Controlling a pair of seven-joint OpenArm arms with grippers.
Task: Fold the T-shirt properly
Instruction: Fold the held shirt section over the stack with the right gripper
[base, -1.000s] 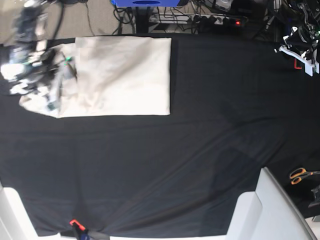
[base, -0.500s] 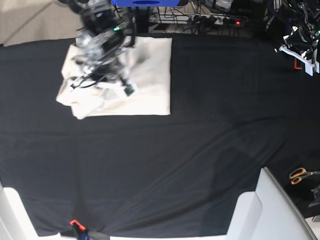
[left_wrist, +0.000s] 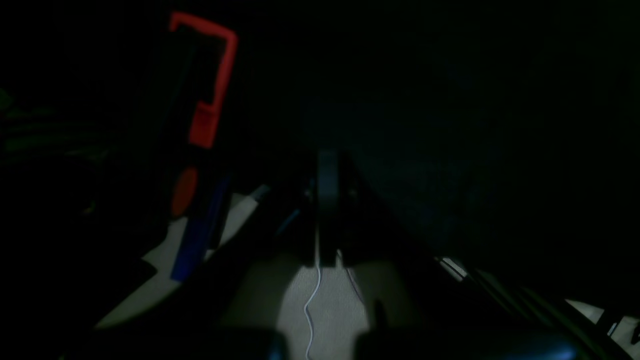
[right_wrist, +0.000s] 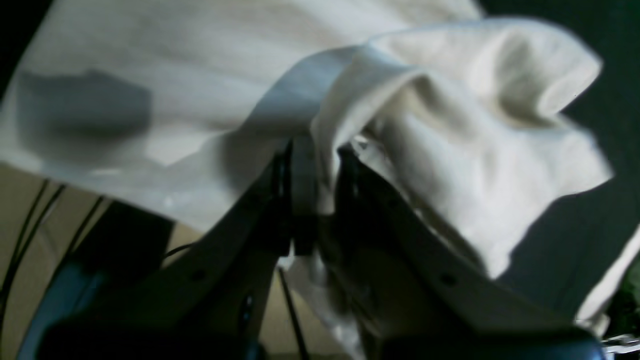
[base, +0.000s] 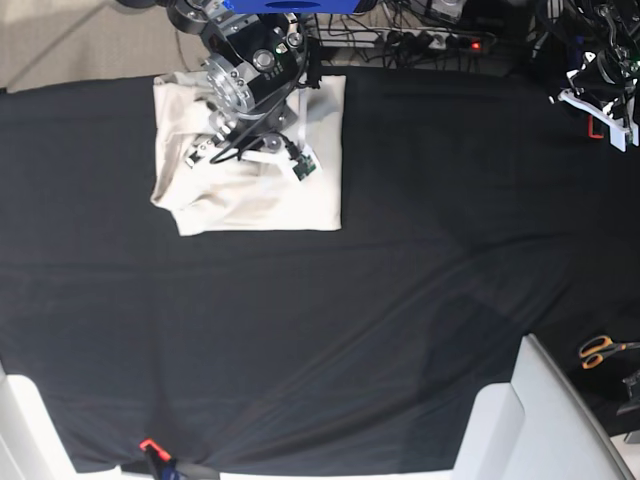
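The right end effector (right_wrist: 320, 200) is pinched nearly shut on a fold of the T-shirt (base: 250, 180), which lies on the black tabletop (base: 400, 300) at its far side. The left end effector (left_wrist: 327, 215), parked aside, is closed and empty. The cloth looks light, soft and limp; hems or corners grip best. No writing is legible.

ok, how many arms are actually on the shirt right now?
1. The right arm is over the T-shirt, its fingers pinching a fold. The left arm is parked at the far table edge, off the cloth.
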